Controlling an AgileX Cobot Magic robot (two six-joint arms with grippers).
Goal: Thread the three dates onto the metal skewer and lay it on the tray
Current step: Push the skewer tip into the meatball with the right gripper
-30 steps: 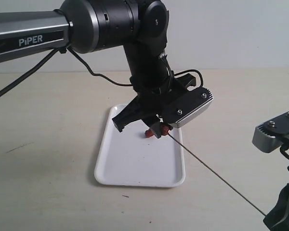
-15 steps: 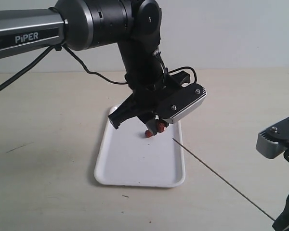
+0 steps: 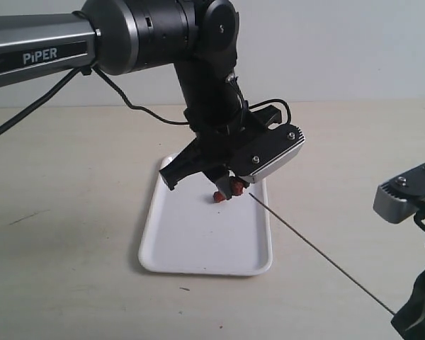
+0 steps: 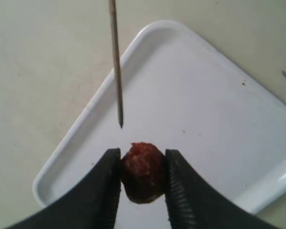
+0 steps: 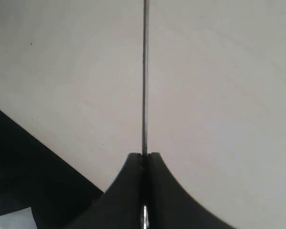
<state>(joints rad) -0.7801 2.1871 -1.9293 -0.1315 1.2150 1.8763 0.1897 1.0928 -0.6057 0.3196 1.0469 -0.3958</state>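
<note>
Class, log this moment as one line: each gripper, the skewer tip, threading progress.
left gripper: shut on date over tray | right gripper: shut on metal skewer | skewer tip: short of date, not touching | threaded: none

Exterior oblique downward, mid-range; wrist views close; all share skewer [image 3: 321, 254].

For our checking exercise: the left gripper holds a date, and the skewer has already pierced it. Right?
Not quite: the left gripper holds the date, but the skewer ends short of it, as the left wrist view shows.
</note>
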